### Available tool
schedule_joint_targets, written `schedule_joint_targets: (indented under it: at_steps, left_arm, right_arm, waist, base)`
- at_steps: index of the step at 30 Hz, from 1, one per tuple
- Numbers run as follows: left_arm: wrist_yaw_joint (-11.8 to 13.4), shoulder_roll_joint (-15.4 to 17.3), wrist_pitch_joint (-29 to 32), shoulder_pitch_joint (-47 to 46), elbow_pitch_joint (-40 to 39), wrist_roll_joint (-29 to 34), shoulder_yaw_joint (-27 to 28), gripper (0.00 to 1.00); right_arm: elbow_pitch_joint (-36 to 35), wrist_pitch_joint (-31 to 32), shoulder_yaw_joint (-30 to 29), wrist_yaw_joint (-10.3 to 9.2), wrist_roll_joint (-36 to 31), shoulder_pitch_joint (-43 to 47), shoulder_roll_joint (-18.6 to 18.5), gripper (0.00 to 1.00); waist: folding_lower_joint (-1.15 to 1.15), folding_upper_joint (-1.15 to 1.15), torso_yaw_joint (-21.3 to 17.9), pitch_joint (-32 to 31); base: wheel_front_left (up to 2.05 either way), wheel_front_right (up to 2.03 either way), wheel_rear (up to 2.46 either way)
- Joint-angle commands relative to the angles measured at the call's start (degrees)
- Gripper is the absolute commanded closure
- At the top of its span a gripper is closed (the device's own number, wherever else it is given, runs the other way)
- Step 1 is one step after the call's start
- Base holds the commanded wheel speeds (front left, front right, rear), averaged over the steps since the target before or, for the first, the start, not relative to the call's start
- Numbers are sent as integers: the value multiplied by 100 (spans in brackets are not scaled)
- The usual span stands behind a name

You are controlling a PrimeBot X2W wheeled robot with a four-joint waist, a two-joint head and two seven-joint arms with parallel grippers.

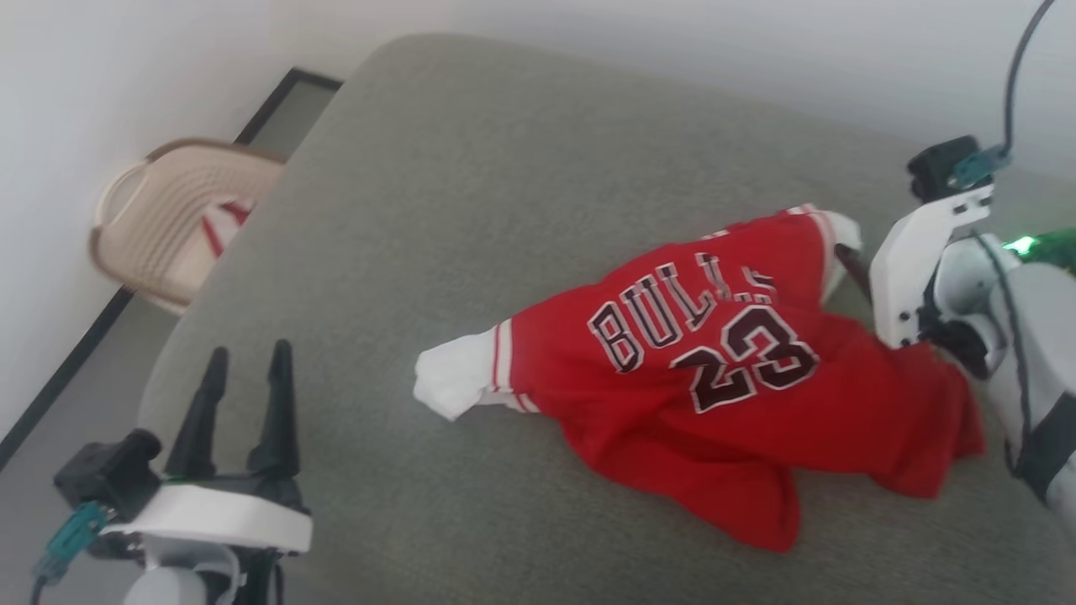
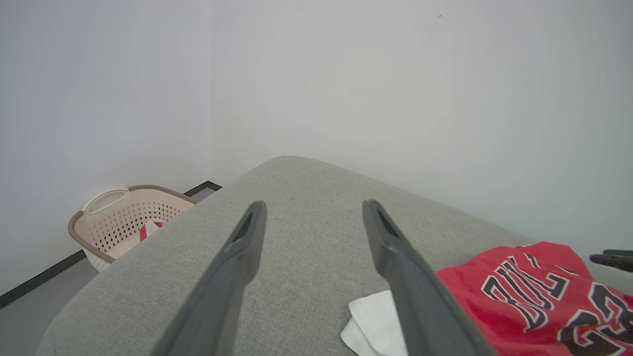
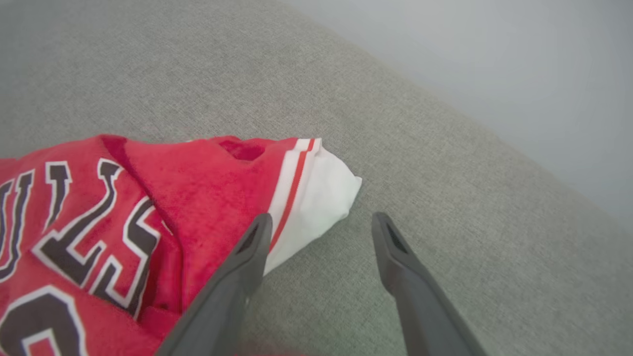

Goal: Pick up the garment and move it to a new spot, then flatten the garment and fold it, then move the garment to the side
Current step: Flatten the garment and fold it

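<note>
Left end effector (image 1: 250,351), lower left of head view: 2 long dark tapering fingers (image 1: 277,403) on a black base (image 1: 256,481), white plate (image 1: 218,517) beneath, black block (image 1: 105,475) with teal connector (image 1: 71,538) at far left. Right edge: white bracket (image 1: 920,269) with small dark screws (image 1: 904,318), black module (image 1: 937,168) on top, dark cable (image 1: 1017,76) to the upper right corner, green light (image 1: 1021,245), pale grey forearm (image 1: 1042,336). Right end effector (image 3: 320,218): matte grey fingers (image 3: 410,287), slotted tips.

Bare grey cushion (image 1: 437,193) left of the garment (image 1: 740,378); basket (image 1: 151,227) apparently beyond its edge.
</note>
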Motion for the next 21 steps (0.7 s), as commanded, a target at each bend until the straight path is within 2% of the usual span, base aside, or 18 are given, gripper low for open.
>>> schedule_joint_targets:
  at_steps: [1, 5, 13, 14, 15, 21]
  left_arm:
    - [-125, -143, -24, -147, 68, 107, 66, 0]
    - [-244, -338, -25, -241, 172, 223, 177, 0]
    - [-369, -683, -25, -451, 305, 356, 407, 0]
    - [-366, -700, -26, -454, 322, 369, 427, 0]
    - [-370, -715, -25, -455, 340, 392, 428, 0]
    - [-377, -678, -25, -460, 338, 276, 333, 0]
  right_arm:
    - [171, 110, 59, -8, 137, -202, -40, 0]
    - [485, 369, 239, -8, 246, -413, -74, 0]
    - [1250, 1073, 581, -8, 623, -842, 95, 0]
    - [1312, 1127, 633, -7, 660, -847, 106, 45]
    - [1321, 1163, 750, -5, 637, -863, 103, 100]
    - [1066, 975, 1236, -10, 953, -1017, -143, 100]
  waist:
    - [0, 0, 235, 217]
    - [0, 0, 349, 352]
    - [0, 0, 470, 650]
    - [0, 0, 475, 665]
    - [0, 0, 481, 680]
    - [0, 0, 453, 604]
  base:
    - [0, 0, 0]
    - [0, 0, 0]
    - [0, 0, 0]
    - [0, 0, 0]
    - [0, 0, 0]
    - [0, 0, 0]
